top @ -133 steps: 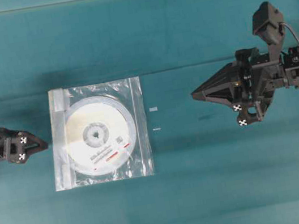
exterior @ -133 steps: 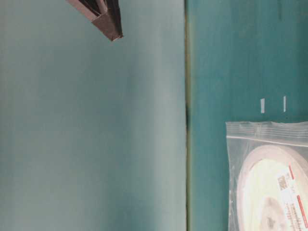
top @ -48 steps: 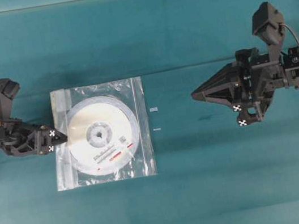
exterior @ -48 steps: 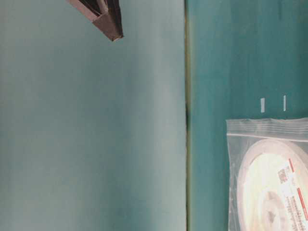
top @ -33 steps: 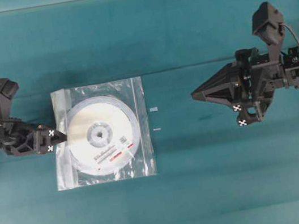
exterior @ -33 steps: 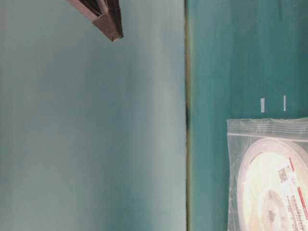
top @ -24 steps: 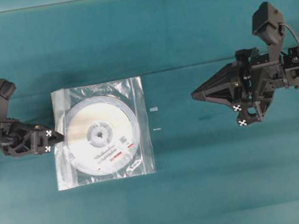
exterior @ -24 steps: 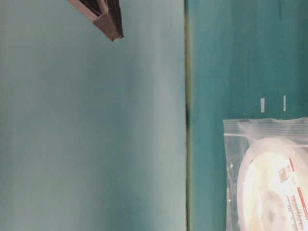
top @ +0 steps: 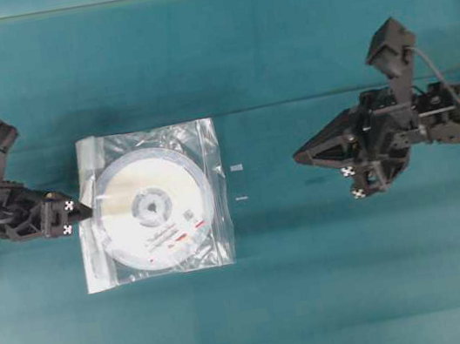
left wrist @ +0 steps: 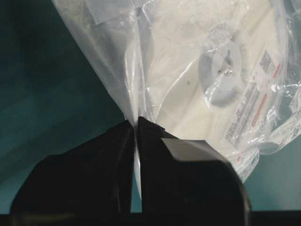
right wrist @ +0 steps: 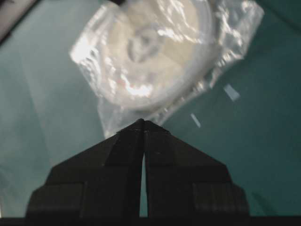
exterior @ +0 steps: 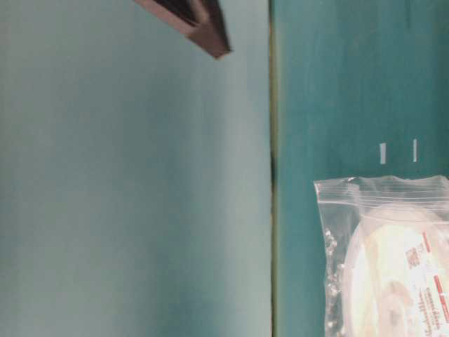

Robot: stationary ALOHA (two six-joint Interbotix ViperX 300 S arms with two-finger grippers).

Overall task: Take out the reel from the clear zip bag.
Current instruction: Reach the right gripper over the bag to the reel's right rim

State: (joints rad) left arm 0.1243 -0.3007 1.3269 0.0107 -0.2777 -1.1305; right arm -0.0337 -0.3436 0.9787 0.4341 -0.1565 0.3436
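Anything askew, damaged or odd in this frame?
Nothing damaged. The clear zip bag is puckered and lifted at its left edge, where the left gripper has its jaws shut on the plastic. The reel lies inside it. The right gripper is shut, away from the bag.

left gripper point(top: 86, 207) pinched closed, right gripper point(top: 298, 157) closed, held level

2 small white strips point(top: 237, 167) (one above the other) lie on the teal table point(top: 319, 281).
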